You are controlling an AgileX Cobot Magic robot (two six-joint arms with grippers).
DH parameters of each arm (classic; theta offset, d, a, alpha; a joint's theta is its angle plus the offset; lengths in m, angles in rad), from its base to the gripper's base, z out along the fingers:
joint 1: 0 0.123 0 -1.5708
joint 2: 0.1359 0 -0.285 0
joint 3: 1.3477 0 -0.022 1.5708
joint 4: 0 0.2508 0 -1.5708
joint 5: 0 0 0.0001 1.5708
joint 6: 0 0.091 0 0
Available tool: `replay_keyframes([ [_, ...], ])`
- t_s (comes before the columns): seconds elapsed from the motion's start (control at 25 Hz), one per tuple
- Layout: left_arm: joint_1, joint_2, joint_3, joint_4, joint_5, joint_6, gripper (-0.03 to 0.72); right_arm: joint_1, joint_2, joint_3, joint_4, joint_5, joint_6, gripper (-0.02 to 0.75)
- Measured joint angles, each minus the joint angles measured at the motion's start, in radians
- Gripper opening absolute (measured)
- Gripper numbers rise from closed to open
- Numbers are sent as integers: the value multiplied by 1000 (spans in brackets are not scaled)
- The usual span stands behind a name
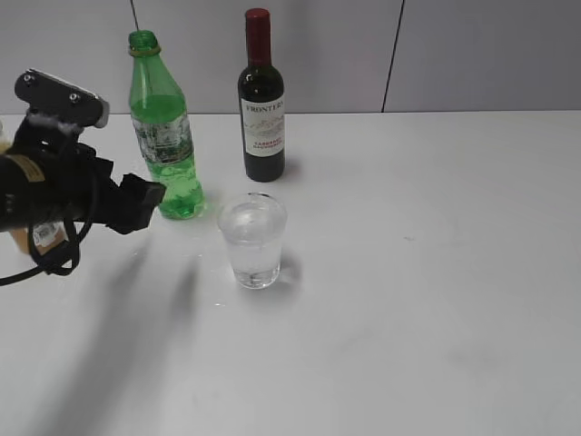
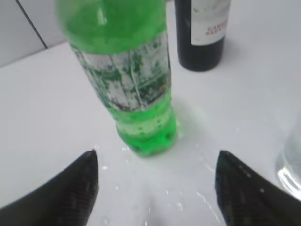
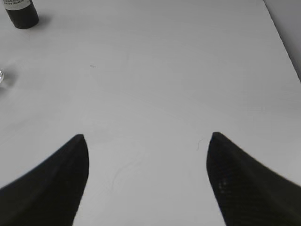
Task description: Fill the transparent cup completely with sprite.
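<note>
The transparent cup [image 1: 253,240] stands on the white table, holding clear liquid well up its wall. Its edge shows at the right of the left wrist view [image 2: 291,165]. The green sprite bottle [image 1: 163,127] stands upright and uncapped behind and left of the cup, with a little liquid at its bottom. It fills the upper middle of the left wrist view [image 2: 129,75]. My left gripper [image 2: 155,181] is open and empty, a short way in front of the bottle's base; in the exterior view [image 1: 145,202] it sits just left of the bottle. My right gripper [image 3: 148,165] is open and empty over bare table.
A dark wine bottle [image 1: 261,100] with a red cap stands behind the cup; it also shows in the left wrist view [image 2: 202,33] and right wrist view [image 3: 19,12]. Small drops wet the table near the green bottle [image 2: 174,197]. A grey wall [image 1: 472,54] backs the table.
</note>
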Motion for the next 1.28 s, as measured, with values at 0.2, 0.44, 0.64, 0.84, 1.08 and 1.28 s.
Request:
replay_keyframes([
  [0.2,6,-21,-116,-3,380,6,588,0,0,0,0,0,0,590],
  [0.44,61,-22,-344,38,901,-45,588,0,0,0,0,0,0,590],
  [0.64,99,-23,-540,149,1242,-166,584,0,0,0,0,0,0,590],
  [0.84,178,-24,-663,166,1466,-185,584,0,0,0,0,0,0,590],
  [1.08,263,-49,-690,164,1523,-204,566,0,0,0,0,0,0,590],
  [1.28,302,-133,-635,161,1528,-208,559,0,0,0,0,0,0,590],
])
